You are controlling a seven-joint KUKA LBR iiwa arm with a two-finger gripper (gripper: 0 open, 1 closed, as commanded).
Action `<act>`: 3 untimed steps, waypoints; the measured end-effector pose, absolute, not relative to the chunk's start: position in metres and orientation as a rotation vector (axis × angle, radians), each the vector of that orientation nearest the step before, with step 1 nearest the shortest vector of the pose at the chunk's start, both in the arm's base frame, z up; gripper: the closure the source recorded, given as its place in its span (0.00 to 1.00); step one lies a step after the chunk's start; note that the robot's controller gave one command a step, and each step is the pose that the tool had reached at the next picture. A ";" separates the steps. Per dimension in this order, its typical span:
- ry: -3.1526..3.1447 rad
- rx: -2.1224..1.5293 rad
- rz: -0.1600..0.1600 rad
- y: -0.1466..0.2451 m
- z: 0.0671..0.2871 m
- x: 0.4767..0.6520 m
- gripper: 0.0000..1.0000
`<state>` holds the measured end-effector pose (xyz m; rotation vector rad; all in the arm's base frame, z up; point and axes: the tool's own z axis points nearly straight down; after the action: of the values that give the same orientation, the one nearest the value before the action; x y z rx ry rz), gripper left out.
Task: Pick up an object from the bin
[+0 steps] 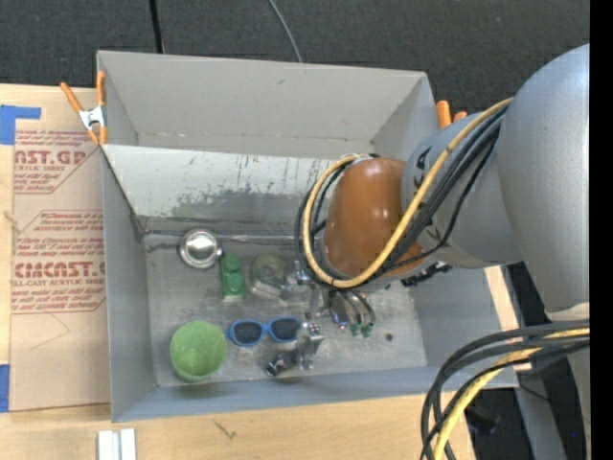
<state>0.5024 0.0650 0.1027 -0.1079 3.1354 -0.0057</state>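
Camera view: the gripper [308, 341] stands low over the floor of the bin [124, 286], at the right end of the blue sunglasses [261, 332]. A small dark piece [279, 365] lies just beside it. Whether the claw is released or clenched cannot be told. Judgement: centre on one item only, close squarely and lift straight, keeping clear of the green ball [197, 350].

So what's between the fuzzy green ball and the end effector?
Small blue plastic sunglasses lie between the fuzzy green ball and the end effector, seen in the camera view.
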 end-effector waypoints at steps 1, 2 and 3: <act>3.142 -0.030 -0.009 0.070 0.099 0.503 0.00; 3.141 -0.032 0.001 0.075 0.090 0.499 1.00; 3.085 -0.529 0.000 0.081 0.358 0.526 1.00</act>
<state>0.5262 0.0807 0.3581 -0.5294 3.0845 0.0001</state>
